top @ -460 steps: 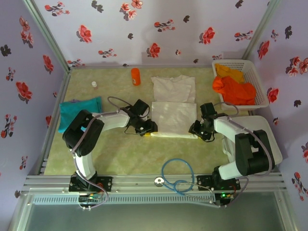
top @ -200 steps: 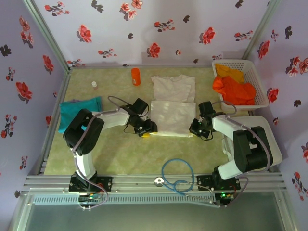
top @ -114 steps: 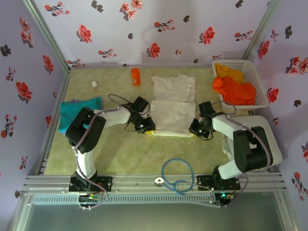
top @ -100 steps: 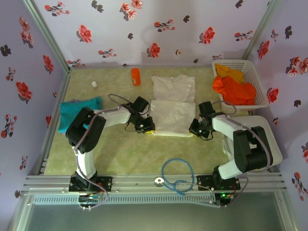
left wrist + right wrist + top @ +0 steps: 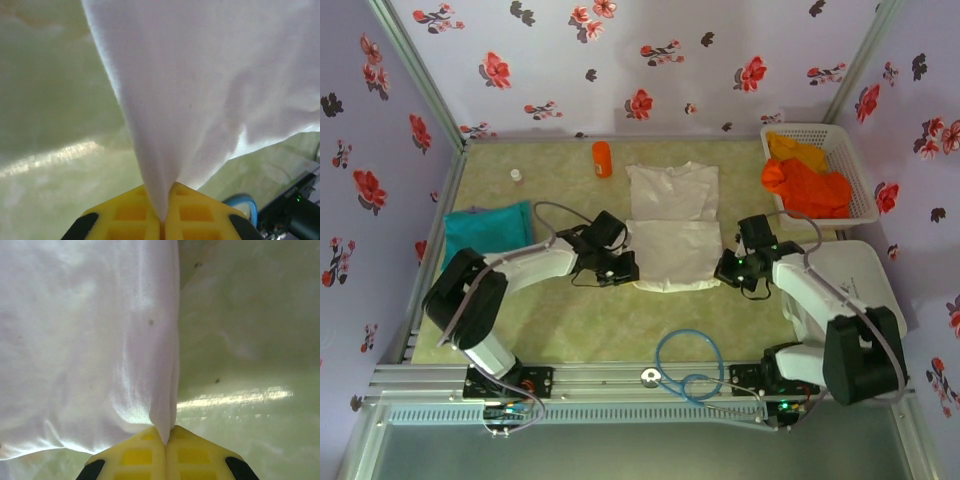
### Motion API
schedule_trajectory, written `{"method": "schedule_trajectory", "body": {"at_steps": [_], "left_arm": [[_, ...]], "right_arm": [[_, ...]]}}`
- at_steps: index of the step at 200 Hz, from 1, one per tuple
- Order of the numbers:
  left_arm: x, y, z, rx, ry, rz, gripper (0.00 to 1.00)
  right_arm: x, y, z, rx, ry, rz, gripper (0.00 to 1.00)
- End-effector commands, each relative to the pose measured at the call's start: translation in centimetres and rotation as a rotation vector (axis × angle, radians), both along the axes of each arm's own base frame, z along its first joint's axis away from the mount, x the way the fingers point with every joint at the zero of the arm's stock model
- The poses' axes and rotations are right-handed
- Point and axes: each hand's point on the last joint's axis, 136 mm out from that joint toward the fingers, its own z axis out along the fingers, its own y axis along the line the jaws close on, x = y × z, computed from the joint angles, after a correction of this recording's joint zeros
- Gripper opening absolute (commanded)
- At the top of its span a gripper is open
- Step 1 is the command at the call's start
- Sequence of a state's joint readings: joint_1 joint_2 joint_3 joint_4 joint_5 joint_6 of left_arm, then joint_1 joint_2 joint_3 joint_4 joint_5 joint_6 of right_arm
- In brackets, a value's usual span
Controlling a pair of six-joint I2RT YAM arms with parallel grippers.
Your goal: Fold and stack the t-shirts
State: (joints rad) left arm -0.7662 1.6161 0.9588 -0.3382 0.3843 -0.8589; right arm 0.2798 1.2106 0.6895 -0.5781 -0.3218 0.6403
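Observation:
The white t-shirt (image 5: pixel 672 222) lies in the middle of the table with its near half doubled over. My left gripper (image 5: pixel 626 268) is shut on its near left corner; in the left wrist view the white t-shirt (image 5: pixel 210 80) rises out of the closed yellow fingers (image 5: pixel 135 215) of the left gripper (image 5: pixel 162 219). My right gripper (image 5: pixel 724 270) is shut on the near right corner; the white t-shirt (image 5: pixel 90 335) hangs from the right gripper (image 5: pixel 165 442). A teal t-shirt (image 5: pixel 485 230) lies folded at the left. Orange t-shirts (image 5: pixel 805 180) sit rumpled in the basket.
A white lattice basket (image 5: pixel 850 165) stands at the back right. An orange bottle (image 5: pixel 602 158) and a small white cap (image 5: pixel 516 175) stand near the back wall. A blue cable loop (image 5: pixel 690 365) lies at the near edge.
The left gripper closed on the shirt's near left corner. Both grippers lifted and drew the near edge toward the arms, and the whole white shirt shifted slightly left.

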Motion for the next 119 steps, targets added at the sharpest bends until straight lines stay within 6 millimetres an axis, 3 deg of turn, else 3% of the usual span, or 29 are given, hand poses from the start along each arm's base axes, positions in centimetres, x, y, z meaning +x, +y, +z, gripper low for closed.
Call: {"method": "schedule_trajectory", "body": {"at_steps": [1, 51, 119], "left_arm": [[-1.4, 0.8, 1.6, 0.006, 0.015, 0.042, 0.00], [-2.2, 1.4, 6.7, -0.049, -0.049, 0.064, 0.00], [1.3, 0.8, 11.1, -0.095, -0.115, 0.068, 0.00]], "right_arm": [[-2.2, 0.0, 1.2, 0.013, 0.036, -0.007, 0.00], [-2.0, -0.4, 7.2, 0.056, -0.084, -0.079, 0.00], [2.8, 0.2, 11.8, 0.047, -0.187, -0.084, 0.00]]}}
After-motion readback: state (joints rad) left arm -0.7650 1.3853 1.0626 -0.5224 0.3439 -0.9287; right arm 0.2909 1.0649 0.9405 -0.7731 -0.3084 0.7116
